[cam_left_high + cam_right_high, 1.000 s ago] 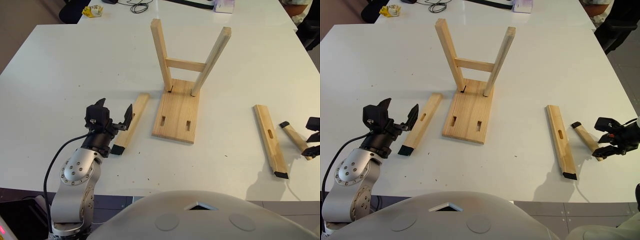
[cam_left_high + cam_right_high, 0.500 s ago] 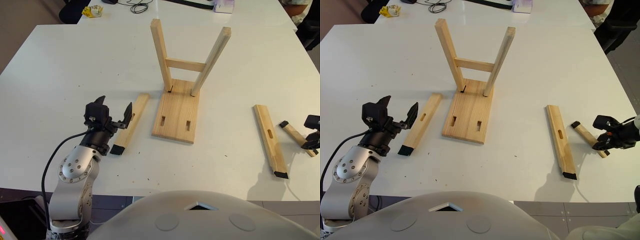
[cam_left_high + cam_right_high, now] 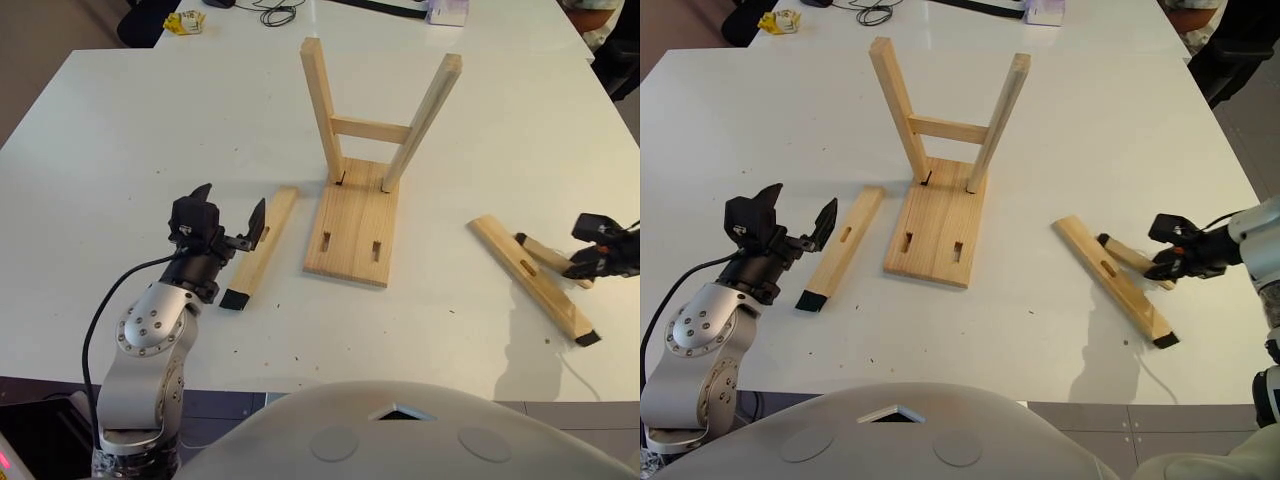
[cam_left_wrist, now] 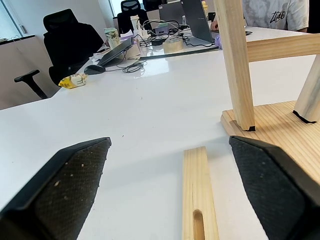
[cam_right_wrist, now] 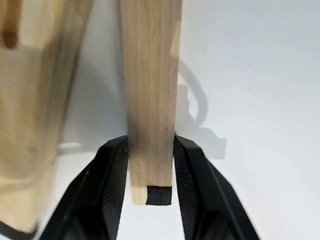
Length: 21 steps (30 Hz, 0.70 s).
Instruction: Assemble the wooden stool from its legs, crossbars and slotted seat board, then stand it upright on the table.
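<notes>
Roughly halfway, I judge. On table, mid-frame, seat board: standing legs and fitted crossbar in, two slots bare. My left gripper, jaws spread, by loose leg left of board. My right gripper, jaws pinching second crossbar at right edge, against other loose leg.

**No writing that can be read**

Nothing legible is showing on the seat board or on the white table. The yellow packet on the far desk is carrying some print, but it is coming out too small to make out.
</notes>
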Each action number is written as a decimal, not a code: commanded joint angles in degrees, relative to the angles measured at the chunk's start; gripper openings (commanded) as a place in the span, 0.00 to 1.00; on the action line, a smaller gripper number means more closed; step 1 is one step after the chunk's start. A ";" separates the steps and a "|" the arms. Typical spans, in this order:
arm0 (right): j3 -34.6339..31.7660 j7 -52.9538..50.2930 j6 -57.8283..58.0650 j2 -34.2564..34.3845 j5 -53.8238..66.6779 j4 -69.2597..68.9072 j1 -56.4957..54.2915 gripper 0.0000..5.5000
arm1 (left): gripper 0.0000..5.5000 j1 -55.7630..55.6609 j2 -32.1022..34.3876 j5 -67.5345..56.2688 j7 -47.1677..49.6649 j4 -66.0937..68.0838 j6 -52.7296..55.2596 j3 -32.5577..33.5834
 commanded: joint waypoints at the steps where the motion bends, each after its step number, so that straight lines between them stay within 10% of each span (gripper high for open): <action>1: -0.44 0.44 5.88 0.41 2.57 -9.75 1.25 0.24 | 0.80 -1.41 1.07 -0.57 -0.74 0.44 1.21 0.23; 21: -12.66 4.05 17.77 0.52 23.18 -18.84 -8.80 0.24 | 0.80 -9.67 6.28 -5.85 -5.01 5.78 1.30 9.90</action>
